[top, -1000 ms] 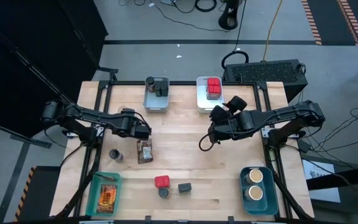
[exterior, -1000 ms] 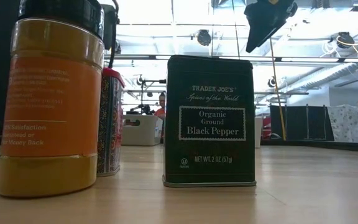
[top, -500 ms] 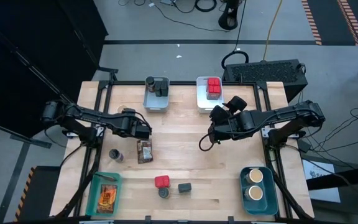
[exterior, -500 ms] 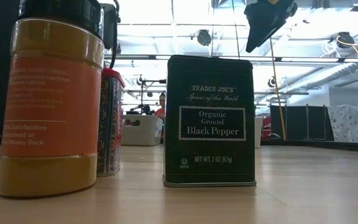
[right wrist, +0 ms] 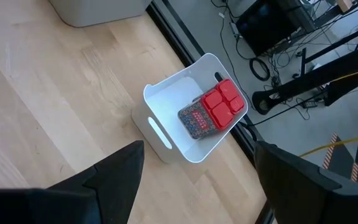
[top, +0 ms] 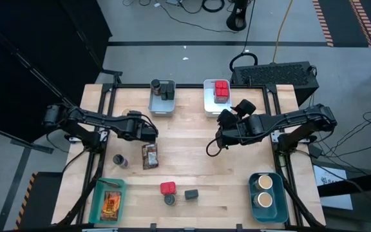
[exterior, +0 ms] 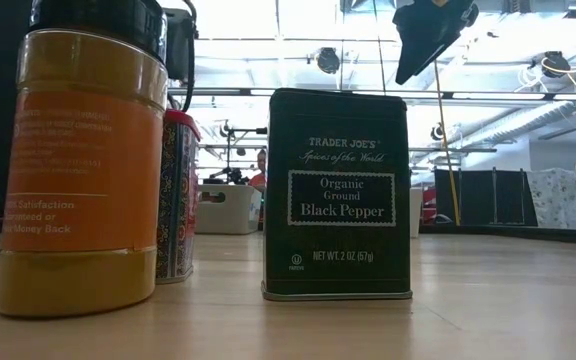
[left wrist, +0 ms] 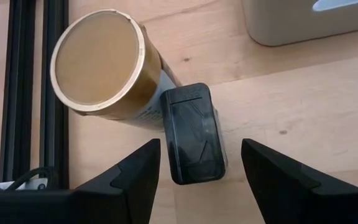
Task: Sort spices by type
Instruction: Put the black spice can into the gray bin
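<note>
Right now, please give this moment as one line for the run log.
left gripper: open above dark tin beside tan-topped jar | right gripper: open, empty, faces white bin holding red tins

I see my left gripper [top: 152, 136] hovering low at the table's left, fingers spread; my right gripper [top: 212, 147] hangs mid-table, fingers spread wide.

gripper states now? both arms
Left gripper: open, empty, over a dark tin beside a tan-topped jar.
Right gripper: open, empty, above the table.
</note>
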